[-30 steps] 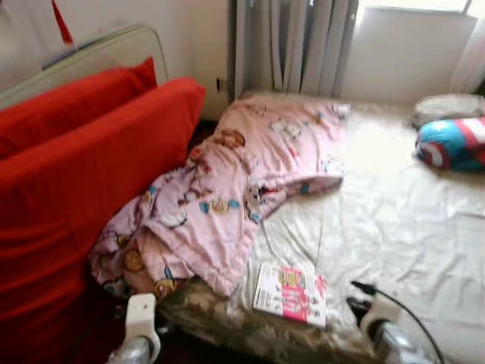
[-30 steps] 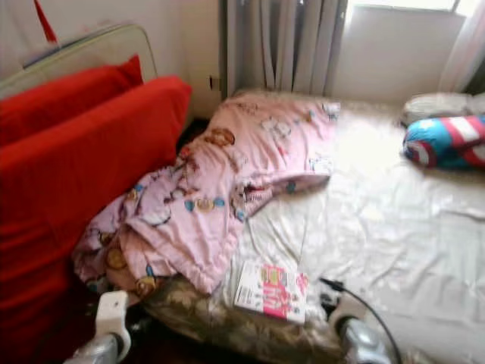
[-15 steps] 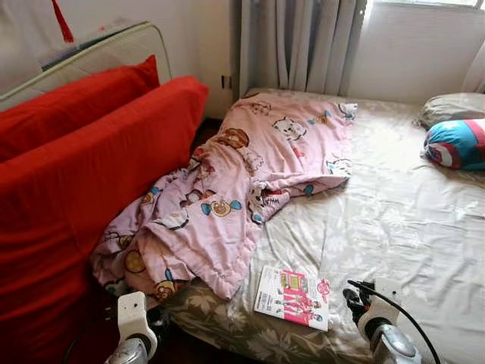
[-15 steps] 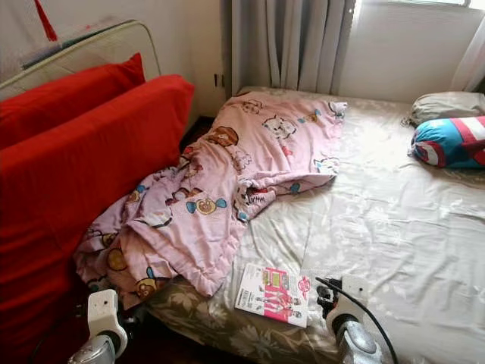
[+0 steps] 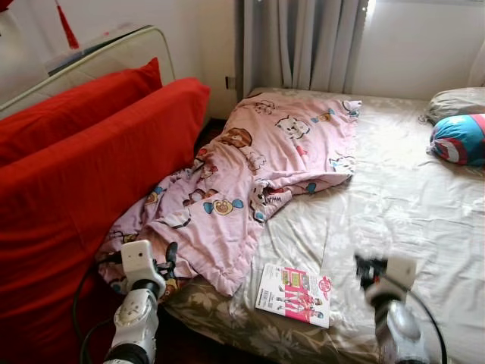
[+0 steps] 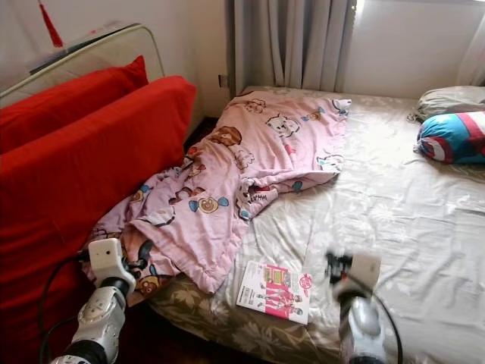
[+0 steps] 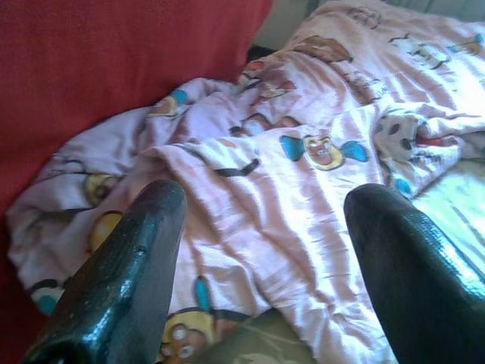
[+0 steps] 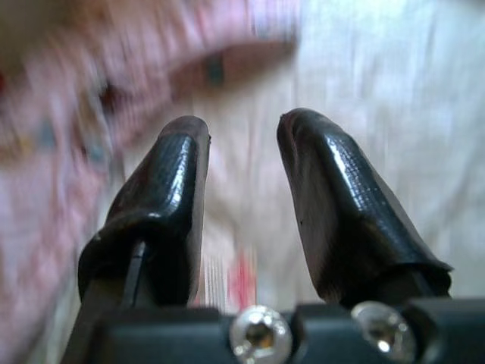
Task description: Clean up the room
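Note:
A crumpled pink cartoon-print blanket (image 5: 250, 182) lies across the left half of the bed and spills over its near left corner. A pink-and-white booklet (image 5: 294, 294) rests flat on the sheet by the bed's front edge. My left gripper (image 5: 170, 256) is raised at the blanket's hanging edge. In the left wrist view its fingers (image 7: 129, 265) stand wide open, with the blanket (image 7: 288, 174) just beyond them. My right gripper (image 5: 365, 267) hovers over the sheet right of the booklet, blurred. Its fingertips (image 8: 178, 159) are open a little with nothing between them.
A red sofa with thick cushions (image 5: 83, 167) stands close along the bed's left side. The bed's beige floral sheet (image 5: 409, 205) is bare on the right. A blue, red and white pillow (image 5: 458, 140) and a grey pillow (image 5: 455, 100) lie at the far right. Grey curtains (image 5: 303, 45) hang behind.
Both arms have risen into view: the left gripper up to the blanket's hanging edge, the right gripper up over the sheet beside the booklet. The camera has shifted slightly.

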`<state>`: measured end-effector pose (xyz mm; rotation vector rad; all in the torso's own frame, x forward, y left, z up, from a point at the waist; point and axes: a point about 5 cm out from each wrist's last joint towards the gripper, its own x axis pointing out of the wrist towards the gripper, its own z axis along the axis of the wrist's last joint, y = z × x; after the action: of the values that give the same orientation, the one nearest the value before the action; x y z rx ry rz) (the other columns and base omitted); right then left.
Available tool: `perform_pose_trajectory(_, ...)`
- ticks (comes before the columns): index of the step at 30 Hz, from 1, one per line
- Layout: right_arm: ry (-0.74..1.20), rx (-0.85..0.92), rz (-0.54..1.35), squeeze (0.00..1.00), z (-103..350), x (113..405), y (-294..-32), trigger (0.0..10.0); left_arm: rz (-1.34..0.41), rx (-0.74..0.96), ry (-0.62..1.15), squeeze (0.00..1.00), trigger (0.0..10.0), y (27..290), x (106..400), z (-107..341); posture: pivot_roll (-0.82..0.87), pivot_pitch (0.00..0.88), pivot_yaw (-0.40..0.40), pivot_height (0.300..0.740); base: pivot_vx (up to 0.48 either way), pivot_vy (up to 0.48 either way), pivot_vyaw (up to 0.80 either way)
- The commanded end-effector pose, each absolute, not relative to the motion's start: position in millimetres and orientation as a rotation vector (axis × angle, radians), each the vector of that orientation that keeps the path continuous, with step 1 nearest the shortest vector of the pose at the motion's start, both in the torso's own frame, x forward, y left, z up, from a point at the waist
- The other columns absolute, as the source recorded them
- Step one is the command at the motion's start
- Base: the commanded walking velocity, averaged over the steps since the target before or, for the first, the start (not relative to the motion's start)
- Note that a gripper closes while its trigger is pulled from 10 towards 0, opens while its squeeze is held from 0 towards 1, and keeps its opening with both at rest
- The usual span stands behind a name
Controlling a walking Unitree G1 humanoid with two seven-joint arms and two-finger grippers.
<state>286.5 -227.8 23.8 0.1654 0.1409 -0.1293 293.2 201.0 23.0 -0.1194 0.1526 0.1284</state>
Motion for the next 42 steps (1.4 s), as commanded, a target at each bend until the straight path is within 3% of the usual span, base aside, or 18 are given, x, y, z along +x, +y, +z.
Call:
perform_pose_trajectory(1, 0.116, 0.164, -0.123, 0.0, 21, 279, -225, 10.0, 0.107, -0.095, 0.146, 0.0, 10.0, 203, 287, 20, -0.15, 0.0, 0.064, 0.74, 0.0, 0.0, 0.0)
perform_pose_trajectory(11, 0.122, 0.113, -0.082, 0.0, 6, 253, -217, 10.0, 0.084, -0.051, 0.205, 0.0, 10.0, 213, 249, -5, -0.18, 0.0, 0.08, 0.74, 0.0, 0.0, 0.0)
perform_pose_trajectory(16, 0.114, 0.062, -0.06, 0.0, 7, 243, -225, 10.0, 0.097, -0.051, 0.197, 0.0, 10.0, 214, 234, -10, -0.18, 0.0, 0.04, 0.74, 0.0, 0.0, 0.0)
perform_pose_trajectory(26, 0.124, 0.03, 0.02, 0.0, 10, 247, -214, 10.0, 0.081, -0.059, 0.153, 0.0, 10.0, 207, 236, -4, -0.12, 0.0, -0.013, 0.74, 0.0, 0.0, 0.0)
perform_pose_trajectory(39, 0.176, -0.003, -0.025, 0.0, 7, 248, -217, 10.0, 0.057, -0.074, 0.139, 0.0, 10.0, 201, 237, 0, -0.15, 0.0, 0.02, 0.74, 0.0, 0.0, 0.0)
perform_pose_trajectory(42, 0.176, 0.007, -0.036, 0.0, 7, 249, -216, 10.0, 0.059, -0.063, 0.134, 0.0, 10.0, 206, 243, 5, -0.14, 0.0, 0.026, 0.72, 0.0, 0.0, 0.0)
